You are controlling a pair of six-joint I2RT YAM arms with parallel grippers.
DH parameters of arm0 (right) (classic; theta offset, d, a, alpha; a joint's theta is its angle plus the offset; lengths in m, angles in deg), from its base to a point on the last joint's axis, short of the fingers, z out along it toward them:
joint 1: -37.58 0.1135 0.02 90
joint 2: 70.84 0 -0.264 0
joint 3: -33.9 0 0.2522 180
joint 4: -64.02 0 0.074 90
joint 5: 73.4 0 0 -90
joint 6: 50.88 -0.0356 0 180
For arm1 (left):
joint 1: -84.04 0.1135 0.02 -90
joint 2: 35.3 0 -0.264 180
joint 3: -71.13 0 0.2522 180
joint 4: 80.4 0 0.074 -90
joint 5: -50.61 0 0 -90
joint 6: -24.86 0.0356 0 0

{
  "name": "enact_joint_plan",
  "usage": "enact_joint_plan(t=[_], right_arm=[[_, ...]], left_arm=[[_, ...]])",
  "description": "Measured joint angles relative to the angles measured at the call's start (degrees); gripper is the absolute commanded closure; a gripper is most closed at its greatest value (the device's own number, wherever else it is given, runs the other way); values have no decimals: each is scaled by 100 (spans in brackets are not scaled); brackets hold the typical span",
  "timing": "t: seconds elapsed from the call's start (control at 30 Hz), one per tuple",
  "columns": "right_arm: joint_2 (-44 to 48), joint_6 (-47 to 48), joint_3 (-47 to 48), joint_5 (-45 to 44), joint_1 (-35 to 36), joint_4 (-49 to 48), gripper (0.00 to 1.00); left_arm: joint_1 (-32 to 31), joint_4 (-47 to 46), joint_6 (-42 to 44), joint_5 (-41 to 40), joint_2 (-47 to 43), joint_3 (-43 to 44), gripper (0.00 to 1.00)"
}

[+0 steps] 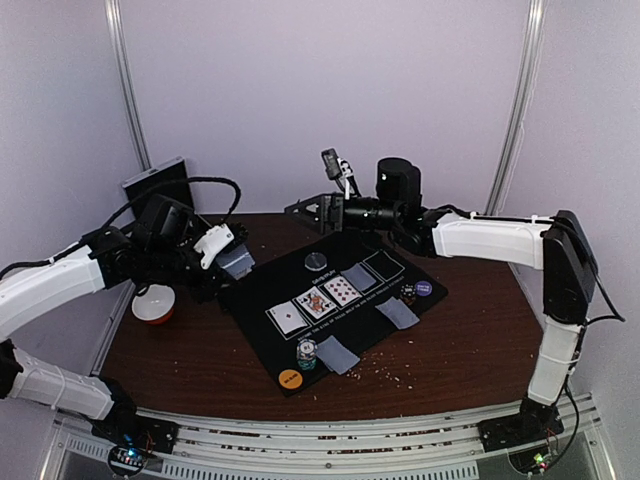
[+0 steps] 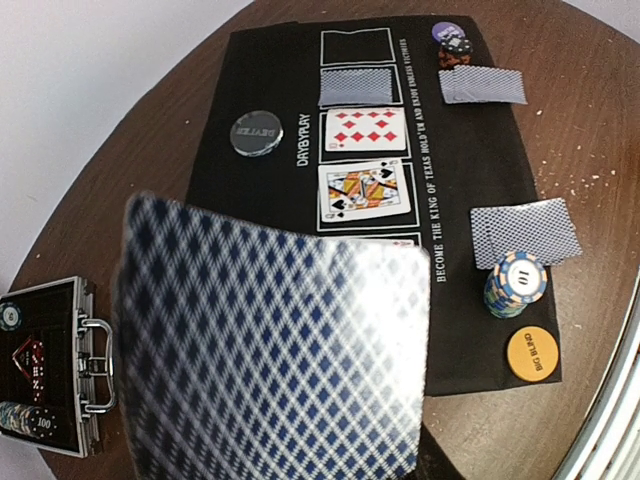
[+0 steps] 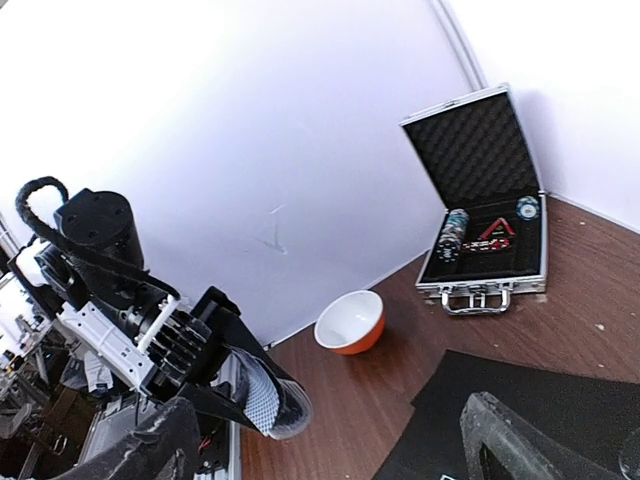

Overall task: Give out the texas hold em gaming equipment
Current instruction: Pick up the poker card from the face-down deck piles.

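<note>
room: white walls (image 1: 300, 90) | surface: brown worktop (image 1: 480, 330), black mat (image 1: 262, 300) | around: open silver case (image 3: 485, 230), bowl (image 1: 155, 305) left of mat | left hand (image 1: 215, 248): pinching deck of blue-backed cards (image 2: 270, 350) | right hand (image 1: 308, 211): wide, empty

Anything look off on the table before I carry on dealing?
Pale specks, like crumbs, lie scattered on the table beside the near-right edge of the black mat. The mat also sits askew to the table's front edge. Nothing else stands out.

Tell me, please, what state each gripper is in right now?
Left gripper: closed on a deck of blue-backed playing cards.
Right gripper: open, holding nothing.
</note>
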Motion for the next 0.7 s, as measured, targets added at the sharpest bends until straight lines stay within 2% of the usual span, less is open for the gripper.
enact_joint_plan(t=[0.47,0.7], right_arm=[[-1123,953,1480,459,654,1569,11],[-1394,1163,1971,321,752,1958,26]], left_arm=[[-87,50,190,389,116,203,63],[-114,79,205,385,186,280,62]])
